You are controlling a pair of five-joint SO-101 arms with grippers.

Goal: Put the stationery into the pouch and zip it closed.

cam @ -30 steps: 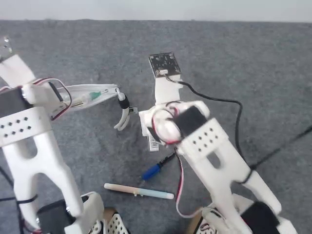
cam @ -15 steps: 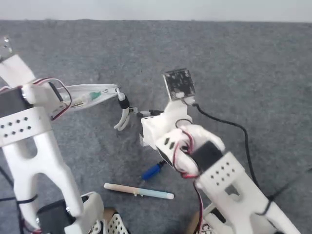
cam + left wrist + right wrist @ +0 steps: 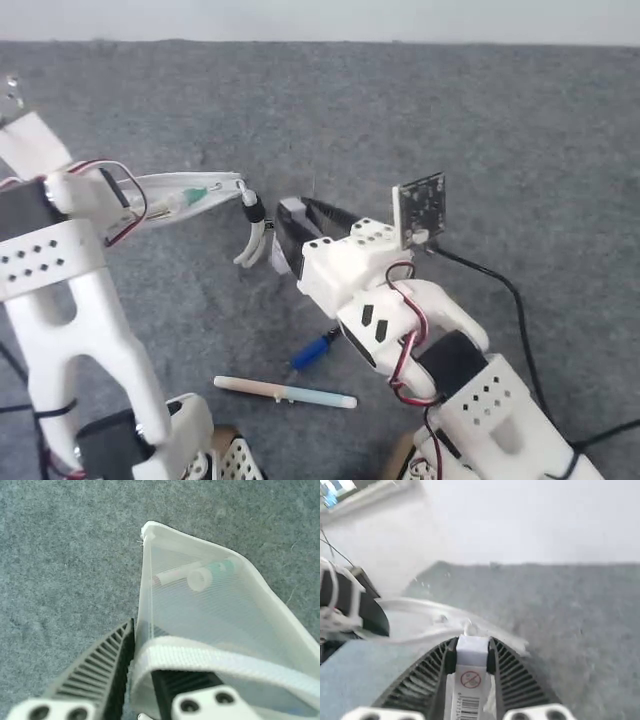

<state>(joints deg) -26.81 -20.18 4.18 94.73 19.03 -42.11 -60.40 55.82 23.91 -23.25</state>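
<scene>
Grey felt-covered counter [image 3: 500,120] — two things lie on it toward 6 o'clock: a blue-capped pen [image 3: 312,351], and a pale pen [image 3: 285,392] just beside it.

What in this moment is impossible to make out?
High view: one end of the blue pen lies hidden under the right arm.
Right wrist view: the white labelled item in the right gripper is cut off by the frame edge; its kind is unclear.
Left wrist view: the things inside the pouch are veiled by its mesh; their number is unclear.
</scene>
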